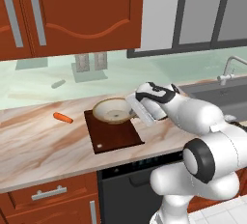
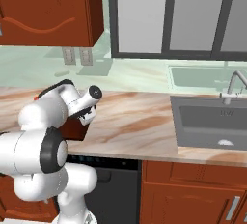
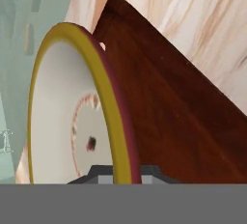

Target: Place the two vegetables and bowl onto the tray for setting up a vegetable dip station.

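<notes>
Clamping the rim of the bowl (image 1: 114, 110), the pincer (image 3: 121, 172) has its two tips drawn together on the bowl's edge, one tip inside and one outside, as the hand view shows from along the rim. The bowl sits over the far end of the tray (image 1: 116, 135), and from the left base view it looks to rest on or just above the dark board; I cannot tell whether it touches. The pincer reaches in from the sink side of the tray, so the bowl lies straight ahead of it, toward the carrot (image 1: 62, 117).

That carrot lies on the surface (image 1: 43, 146) beyond the tray's other long edge, well apart from the board, its long axis running roughly across the surface, slanting slightly toward the front edge. A slim greenish shape (image 1: 58, 83) shows farther back from the tray, in the glossy wall, only the carrot's reflection.

My judgement: the bowl step is near done, and the next reach must cross over the tray to the carrot, meeting it across its length.
</notes>
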Tool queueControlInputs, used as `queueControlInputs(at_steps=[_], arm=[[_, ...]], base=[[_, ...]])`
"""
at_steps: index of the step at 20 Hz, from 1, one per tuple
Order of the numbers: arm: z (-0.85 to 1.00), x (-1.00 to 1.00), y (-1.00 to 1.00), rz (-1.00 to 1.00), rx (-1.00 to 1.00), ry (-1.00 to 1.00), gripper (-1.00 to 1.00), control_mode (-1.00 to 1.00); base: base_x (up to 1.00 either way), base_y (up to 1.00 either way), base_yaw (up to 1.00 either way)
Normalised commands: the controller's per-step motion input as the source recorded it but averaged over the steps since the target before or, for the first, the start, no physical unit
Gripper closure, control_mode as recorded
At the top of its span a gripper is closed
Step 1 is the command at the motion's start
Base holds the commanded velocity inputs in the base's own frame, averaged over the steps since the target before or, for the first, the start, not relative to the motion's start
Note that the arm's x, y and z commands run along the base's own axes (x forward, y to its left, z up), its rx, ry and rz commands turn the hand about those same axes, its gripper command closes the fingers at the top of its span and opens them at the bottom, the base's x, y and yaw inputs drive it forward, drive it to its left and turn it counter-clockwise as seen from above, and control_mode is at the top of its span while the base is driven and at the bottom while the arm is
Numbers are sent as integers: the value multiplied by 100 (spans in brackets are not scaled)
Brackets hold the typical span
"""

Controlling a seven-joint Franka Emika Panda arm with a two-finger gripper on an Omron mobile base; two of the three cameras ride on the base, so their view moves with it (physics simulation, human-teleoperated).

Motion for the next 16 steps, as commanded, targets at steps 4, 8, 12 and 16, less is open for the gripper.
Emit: queueControlInputs(at_steps=[4,8,12,16], arm=[[-14,16,10,0,7,0,100,-100],[-13,17,6,0,4,0,100,-100],[-10,16,4,0,1,0,100,-100],[-10,16,11,0,0,0,100,-100]], base=[[0,0,0],[0,0,0],[0,0,0],[0,0,0]])
